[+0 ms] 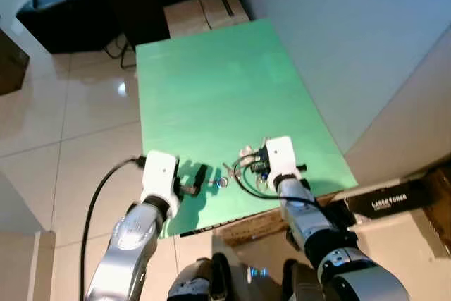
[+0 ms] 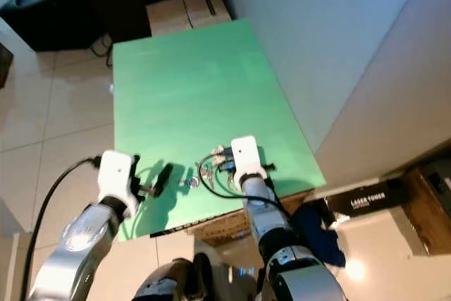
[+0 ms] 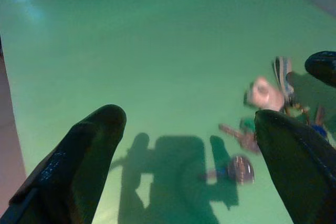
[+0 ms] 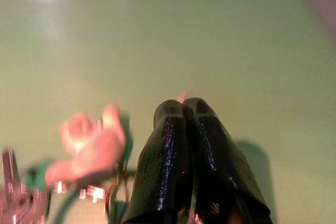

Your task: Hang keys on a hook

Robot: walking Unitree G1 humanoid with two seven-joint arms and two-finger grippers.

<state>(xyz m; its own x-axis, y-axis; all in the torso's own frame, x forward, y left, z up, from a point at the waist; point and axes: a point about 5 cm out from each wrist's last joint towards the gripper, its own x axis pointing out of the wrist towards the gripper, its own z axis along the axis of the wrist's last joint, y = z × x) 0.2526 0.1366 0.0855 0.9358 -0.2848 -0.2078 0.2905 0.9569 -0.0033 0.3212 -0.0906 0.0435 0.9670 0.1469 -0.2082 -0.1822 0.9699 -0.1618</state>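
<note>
Green table (image 1: pixel 211 82) on pale tiled floor (image 1: pixel 63 139), beside a white wall (image 1: pixel 352 26). Both silver arms reach forward over the near edge. Left gripper (image 1: pixel 198 176) is spread wide, well above the surface. Right gripper (image 4: pixel 182 109) is pressed closed at the tips; whether anything is pinched between them cannot be told. Keys (image 1: pixel 248 163), with a pink fob (image 3: pixel 265 94), lie on the table just left of the right gripper, between the two. Beyond the far edge: cardboard boxes (image 1: pixel 204 10) and dark, indistinct furniture (image 1: pixel 77 12).
</note>
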